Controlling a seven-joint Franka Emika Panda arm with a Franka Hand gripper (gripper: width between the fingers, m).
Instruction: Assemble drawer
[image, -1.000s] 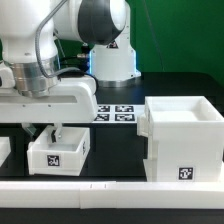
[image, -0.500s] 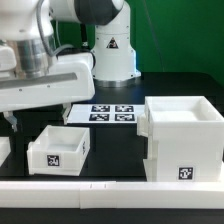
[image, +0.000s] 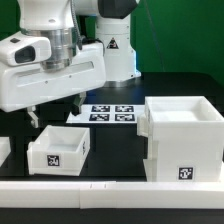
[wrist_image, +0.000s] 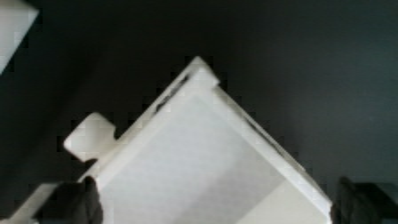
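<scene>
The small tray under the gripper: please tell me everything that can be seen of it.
The small tray is a white open box, plastic by its look, with thin walls and nothing visible inside. A black-and-white square tag is on its near face; the wrist view shows a rounded knob on one side. It stands upright on the dark table. The open gripper hangs above it, apart.

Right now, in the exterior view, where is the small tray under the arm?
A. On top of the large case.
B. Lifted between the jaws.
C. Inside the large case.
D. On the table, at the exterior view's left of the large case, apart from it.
D: the small tray stands on the table at the exterior view's left of the large case, with a gap between them, and the jaws are open above it.
</scene>
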